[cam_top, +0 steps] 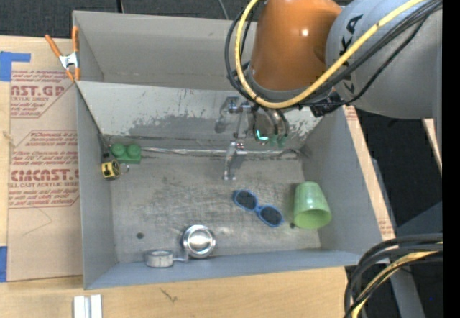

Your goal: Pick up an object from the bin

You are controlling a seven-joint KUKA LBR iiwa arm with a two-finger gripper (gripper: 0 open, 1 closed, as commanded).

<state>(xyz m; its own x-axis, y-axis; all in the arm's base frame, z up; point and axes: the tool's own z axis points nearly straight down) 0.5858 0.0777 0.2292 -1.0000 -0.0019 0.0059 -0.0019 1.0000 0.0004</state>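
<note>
Hovering my gripper (pixel 231 167) over bare floor around the middle of the bin (pixel 93 237), a bit toward the far wall. The tip looks low, close to or on the floor; hard to call from this angle. Can't tell how far open it is, since the wrist and orange cover (pixel 295 36) block most of it. No object visibly in it.

Progress: nothing picked yet, as far as I can judge. Everything lies on the floor:
- blue sunglasses (pixel 257 209): nearest candidate, near-right of the gripper, apart from it
- green cup (pixel 310 205): on its side, just right of the sunglasses
- green block (pixel 126 152) with a small yellow-black piece (pixel 109 169) beside it: far-left, by the left wall
- shiny round metal piece (pixel 198 241) and grey ring (pixel 159 259): near wall, left of centre

Left to do: get over one item, close on it, lift clear. Sunglasses are my likely pick, but they're flat and thin, so the grip could slip.
</note>
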